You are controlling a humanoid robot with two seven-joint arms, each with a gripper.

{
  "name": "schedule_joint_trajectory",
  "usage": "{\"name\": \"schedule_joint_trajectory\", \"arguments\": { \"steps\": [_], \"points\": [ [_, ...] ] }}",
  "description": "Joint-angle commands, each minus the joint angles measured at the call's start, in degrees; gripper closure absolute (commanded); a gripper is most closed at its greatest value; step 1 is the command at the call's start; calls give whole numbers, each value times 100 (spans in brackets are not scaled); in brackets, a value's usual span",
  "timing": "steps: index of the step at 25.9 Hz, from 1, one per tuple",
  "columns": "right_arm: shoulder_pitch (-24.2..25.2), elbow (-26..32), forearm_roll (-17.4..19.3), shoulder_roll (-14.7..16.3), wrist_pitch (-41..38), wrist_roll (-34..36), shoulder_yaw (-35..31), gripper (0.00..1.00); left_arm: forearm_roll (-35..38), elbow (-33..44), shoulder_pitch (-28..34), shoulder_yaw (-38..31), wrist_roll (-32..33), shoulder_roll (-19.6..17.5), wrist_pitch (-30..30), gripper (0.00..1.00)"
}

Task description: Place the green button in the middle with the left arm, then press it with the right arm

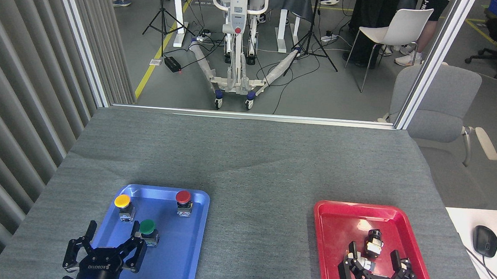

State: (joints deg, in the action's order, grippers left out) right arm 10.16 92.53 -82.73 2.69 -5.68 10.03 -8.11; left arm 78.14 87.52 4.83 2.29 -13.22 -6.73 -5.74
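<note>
Nearest me, bottom left: my left gripper (112,248) hangs over the near end of the blue tray (187,258), fingers spread wide, nothing between them, blue light on. Bottom right: my right gripper (377,269) sits over the near end of the red tray (334,233), fingers also splayed wide, holding nothing; a small dark cylindrical part (373,243) lies in that tray just past its fingertips.

The relation that matters: the green button (147,232) stands upright in the blue tray, just beyond and slightly right of the left gripper, close by its rightmost fingertip. I cannot tell whether they touch. The left gripper is by far the nearer; the right one is well apart from it, across the cloth. The button has no real long axis, a round cap on a boxy base, so I judge the grasp wants the fingers either side of the base.

Farther in the same tray: the yellow button (122,206) back and left, the red button (183,201) back and right. Both close enough to bump in a careless reach.

The middle (260,228), grey cloth between the trays, lies to the right of the button. Nothing placed there yet.
</note>
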Motion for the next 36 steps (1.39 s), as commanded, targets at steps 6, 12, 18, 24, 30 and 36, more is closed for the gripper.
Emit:
{"name": "schedule_joint_trajectory", "arguments": {
  "steps": [6,12,18,24,30,36],
  "points": [
    [-14,-68,20,-6,-47,34,20,0,35,99,132,0,-85,-4,-6,1],
    [-23,-139,29,38,-29,16,143,0,35,64,132,9,-58,-4,3,1],
    [-23,-139,-24,38,103,-195,266,0,43,55,141,9,-32,-13,3,1],
    [-14,-112,-68,82,129,-195,345,0,43,64,132,9,-14,-13,3,1],
    [-14,-103,-270,100,103,-195,389,0,52,55,132,9,-14,-13,-6,1],
    [-14,-103,-358,117,103,-195,477,0,52,46,141,9,-14,-13,-6,1]
  ]
}}
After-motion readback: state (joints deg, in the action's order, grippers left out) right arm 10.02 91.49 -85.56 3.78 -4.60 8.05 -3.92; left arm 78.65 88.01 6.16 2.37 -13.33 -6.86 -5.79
